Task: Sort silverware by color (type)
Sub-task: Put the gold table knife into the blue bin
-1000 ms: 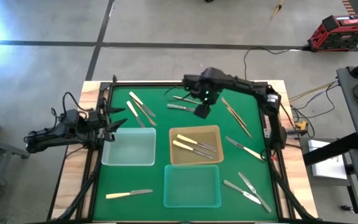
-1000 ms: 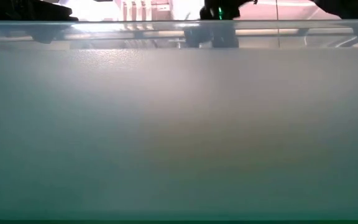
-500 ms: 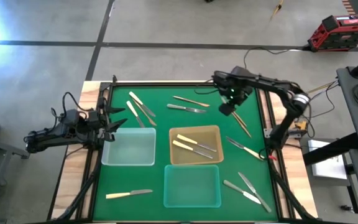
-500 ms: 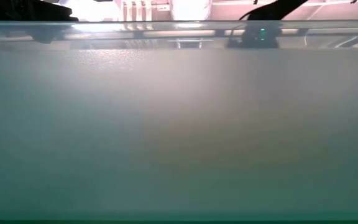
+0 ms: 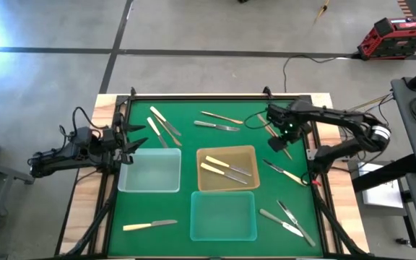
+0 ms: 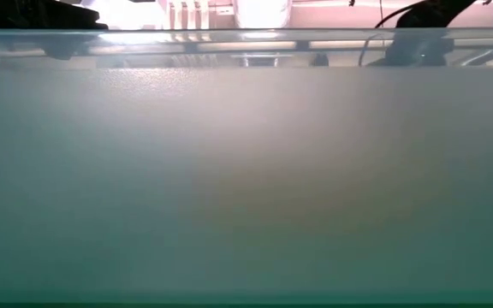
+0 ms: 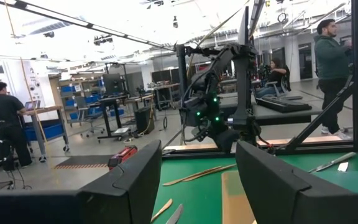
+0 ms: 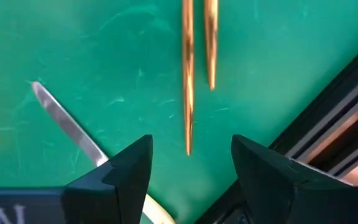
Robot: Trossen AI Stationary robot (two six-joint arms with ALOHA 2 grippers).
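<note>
The silverware lies scattered flat on the green mat (image 5: 186, 144). Two gold pieces (image 5: 279, 141) lie side by side near the right edge; in the right wrist view the longer one (image 8: 188, 74) and the shorter one (image 8: 211, 43) run lengthwise. My right gripper (image 5: 278, 142) hovers over them, open (image 8: 191, 144), touching nothing. Beside it lies a cream-handled knife (image 5: 286, 173), its silver blade (image 8: 67, 127) showing. Two cream-handled pieces (image 5: 226, 168) rest in the amber tray (image 5: 250, 153). My left gripper (image 5: 132, 141) waits open (image 7: 197, 180) at the left edge.
A clear tray (image 5: 150, 171) and a teal tray (image 5: 223, 216) sit near the amber one; the teal tray's wall (image 6: 246, 171) fills the low view. More pieces lie far left (image 5: 163, 124), far middle (image 5: 219, 121), near left (image 5: 150, 225) and near right (image 5: 287, 220). A black frame rail (image 8: 334, 124) borders the right edge.
My right gripper has swept from the far middle of the mat toward the table's right edge, a little nearer, and now stands over the two gold pieces. No silverware has moved.
</note>
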